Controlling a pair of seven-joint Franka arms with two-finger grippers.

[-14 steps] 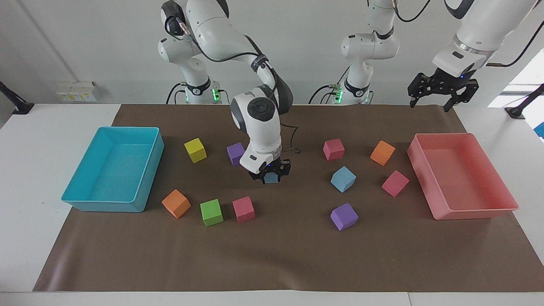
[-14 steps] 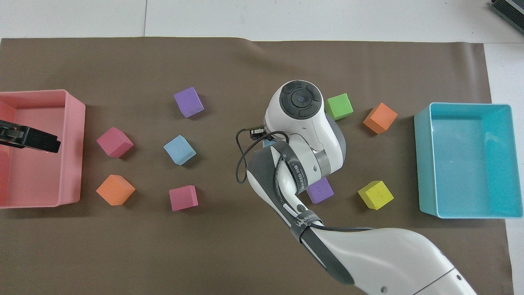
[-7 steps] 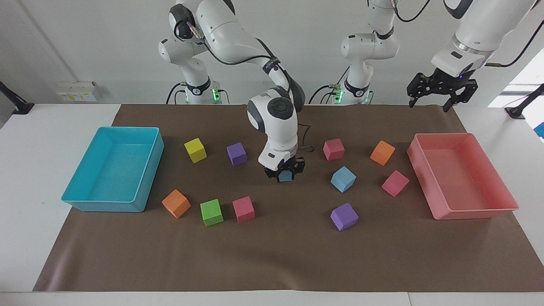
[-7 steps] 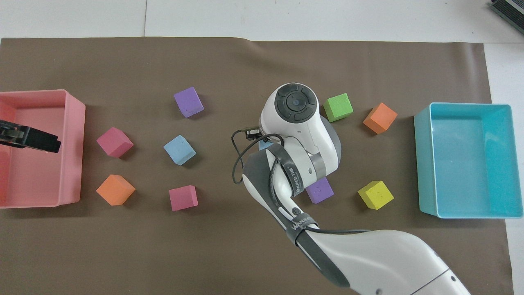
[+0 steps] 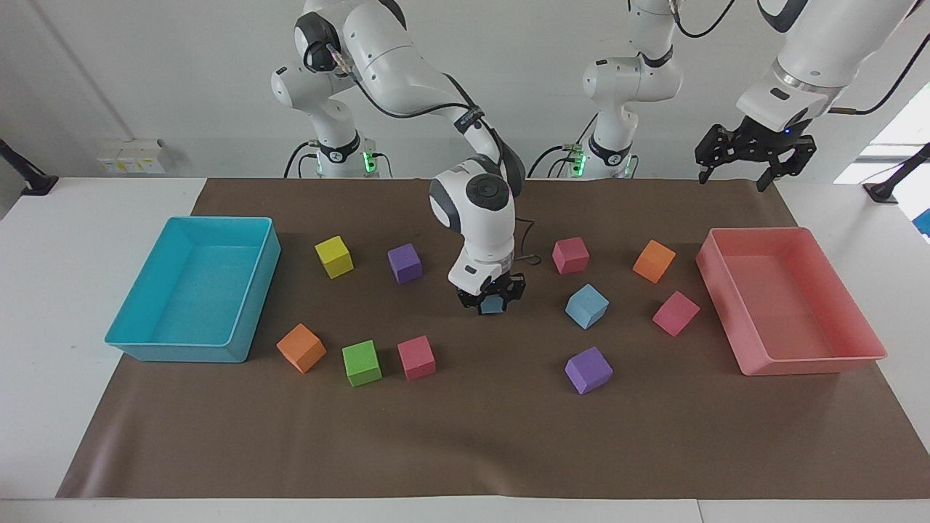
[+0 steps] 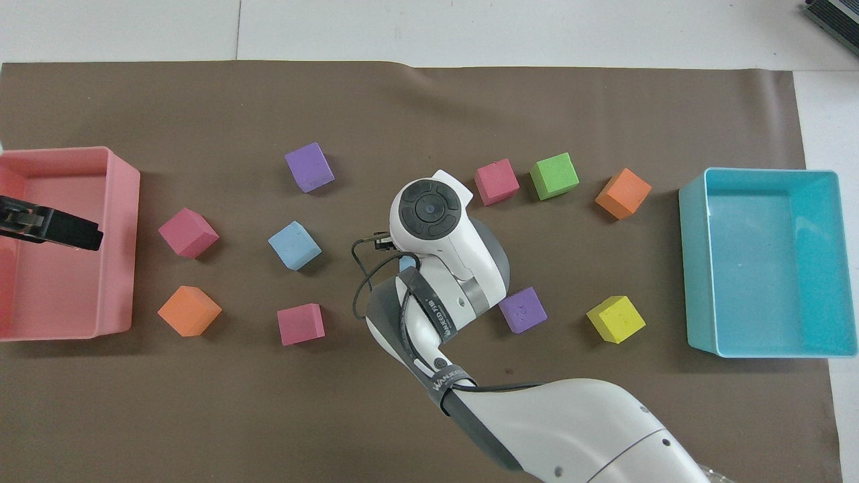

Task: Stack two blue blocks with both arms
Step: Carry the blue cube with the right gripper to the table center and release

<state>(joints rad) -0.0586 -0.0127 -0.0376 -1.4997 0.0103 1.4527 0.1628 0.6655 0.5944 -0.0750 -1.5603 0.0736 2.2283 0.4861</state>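
My right gripper [image 5: 492, 301] is shut on a light blue block [image 5: 493, 307] and holds it low over the middle of the brown mat. In the overhead view the right arm's wrist covers it, and only a sliver of the block [image 6: 407, 263] shows. The second blue block [image 5: 586, 306] lies free on the mat toward the left arm's end, about a block's width or two from the held one; it also shows in the overhead view [image 6: 294, 245]. My left gripper [image 5: 752, 161] waits open and empty, raised over the pink tray's end of the table.
A cyan tray [image 5: 145, 343] stands at the right arm's end and a pink tray [image 5: 806, 363] at the left arm's end. Around the blue blocks lie a purple cube [image 5: 588, 370], pink cubes [image 5: 570, 255] [image 5: 676, 313] [image 5: 416, 357], an orange cube [image 5: 654, 261] and another purple cube [image 5: 405, 262].
My right gripper has carried its blue block toward the left arm's end of the table, closer to the free blue block. The left gripper has stayed in place.
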